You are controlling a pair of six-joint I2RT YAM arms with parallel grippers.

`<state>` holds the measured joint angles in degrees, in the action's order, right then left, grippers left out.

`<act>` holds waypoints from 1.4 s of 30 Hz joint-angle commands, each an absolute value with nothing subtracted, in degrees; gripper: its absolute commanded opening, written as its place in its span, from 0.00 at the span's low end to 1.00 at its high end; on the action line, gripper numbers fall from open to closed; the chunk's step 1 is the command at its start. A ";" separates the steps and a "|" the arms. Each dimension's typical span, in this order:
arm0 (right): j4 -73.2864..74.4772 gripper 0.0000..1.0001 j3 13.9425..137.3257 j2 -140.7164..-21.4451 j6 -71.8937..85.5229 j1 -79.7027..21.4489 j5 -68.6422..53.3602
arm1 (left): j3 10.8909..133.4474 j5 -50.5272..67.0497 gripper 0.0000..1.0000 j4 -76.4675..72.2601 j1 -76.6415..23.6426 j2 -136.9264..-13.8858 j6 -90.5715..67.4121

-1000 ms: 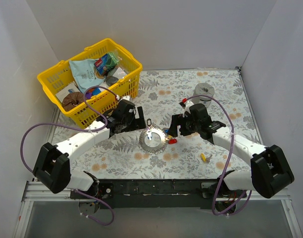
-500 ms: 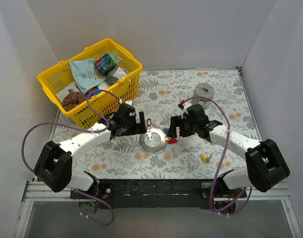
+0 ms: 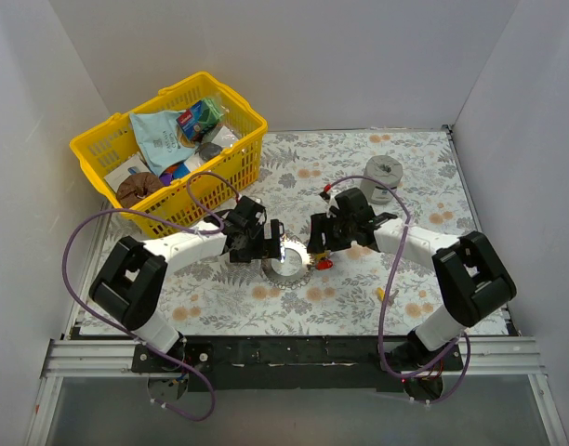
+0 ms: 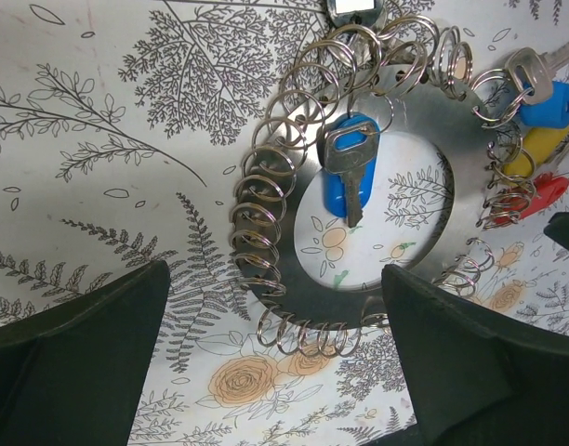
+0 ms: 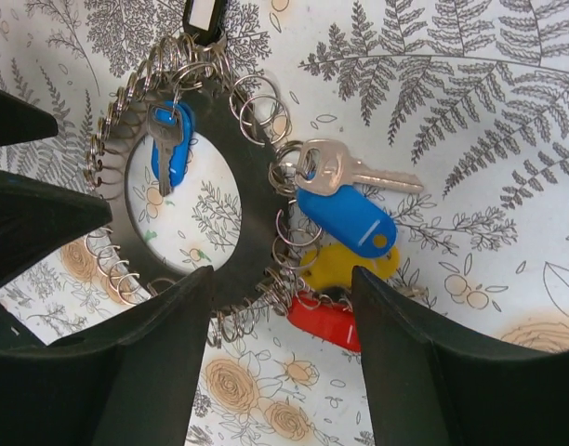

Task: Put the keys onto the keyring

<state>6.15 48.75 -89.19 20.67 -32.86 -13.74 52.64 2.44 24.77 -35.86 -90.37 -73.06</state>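
Top external view: the keyring (image 3: 289, 264) is lying flat on the floral surface (image 3: 359, 307), with both arms reaching in toward it. The left gripper (image 3: 269, 243) is hovering at the keyring's left edge and the right gripper (image 3: 314, 243) at its right edge. A red key (image 3: 324, 264) is showing against the keyring's right rim. A loose yellow key (image 3: 381, 295) is lying well to the right of the keyring, nearer the arm bases. A grey roll (image 3: 384, 172) is standing far beyond the keyring to the right, and a yellow basket (image 3: 89, 149) is sitting beyond it to the left.

Left wrist view: the left gripper's fingers (image 4: 71, 372) are standing wide apart and holding nothing, with the keyring lying just beyond and between them. A blue key (image 4: 345, 172) is hanging from the wire coils into the keyring's open centre. A silver key (image 4: 528, 65), a second blue key (image 4: 548, 102), a yellow key (image 4: 535, 144) and the red key are clustering at the keyring's right rim.

Right wrist view: the right gripper's fingers (image 5: 433, 372) are also spread apart and gripping nothing. The keyring's near rim and the red key are lying between their tips, with the rest of the cluster just beyond.
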 commanded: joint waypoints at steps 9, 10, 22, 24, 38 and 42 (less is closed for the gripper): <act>8.26 0.54 52.65 -94.13 20.39 -34.98 -15.91 | 53.61 6.33 0.96 22.68 -35.95 -92.11 -74.18; 8.17 0.51 52.39 -94.22 20.39 -35.33 -16.00 | 53.44 6.85 0.96 22.33 -35.95 -92.28 -74.53; 7.64 0.36 49.48 -94.04 20.22 -36.91 -18.28 | 52.56 7.91 0.90 21.27 -35.86 -91.93 -75.24; 7.82 0.34 49.39 -94.13 20.21 -37.26 -18.63 | 52.73 7.74 0.89 21.53 -35.86 -91.67 -74.97; 11.42 0.37 53.86 -91.32 19.25 -38.14 -16.79 | 54.66 1.85 0.89 23.73 -35.95 -89.91 -72.16; 13.53 0.42 56.86 -90.88 17.93 -38.14 -14.42 | 55.28 0.70 0.89 24.78 -35.86 -89.74 -71.19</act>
<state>11.84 52.05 -93.49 20.12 -37.91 -16.45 53.01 3.33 23.51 -35.86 -92.49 -72.99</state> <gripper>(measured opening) 0.403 0.887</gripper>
